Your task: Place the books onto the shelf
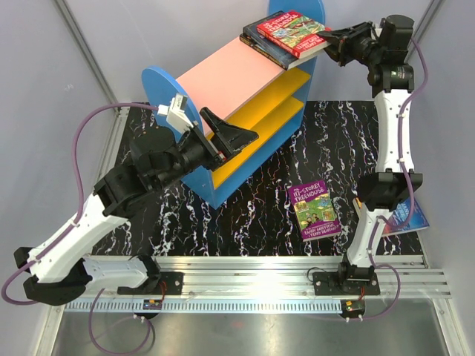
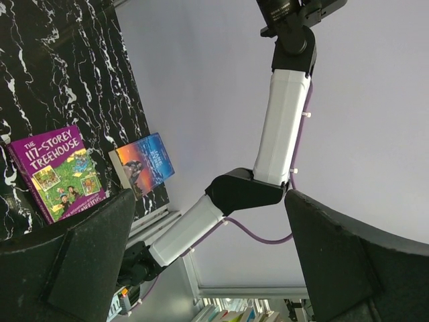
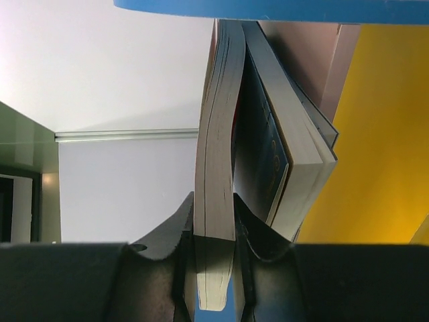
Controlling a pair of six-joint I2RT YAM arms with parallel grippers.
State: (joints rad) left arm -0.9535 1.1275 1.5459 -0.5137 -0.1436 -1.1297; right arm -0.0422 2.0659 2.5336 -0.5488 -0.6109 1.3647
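The right hand (image 1: 335, 41) clamps the red Treehouse book (image 1: 291, 31) edgewise, apparently to seat it at the far end of the shelf (image 1: 226, 78); the left hand (image 1: 231, 137) is spread and empty.

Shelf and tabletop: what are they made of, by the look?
Shelf: likely painted or laminated board, matte; flat solid colours, square-cut edges. Tabletop: black marble-look with white veins, slight sheen; possibly a printed sheet rather than stone, can't tell.

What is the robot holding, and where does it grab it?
The right gripper pinches the top red book on the shelf by its edge. The left gripper is open, holding nothing.
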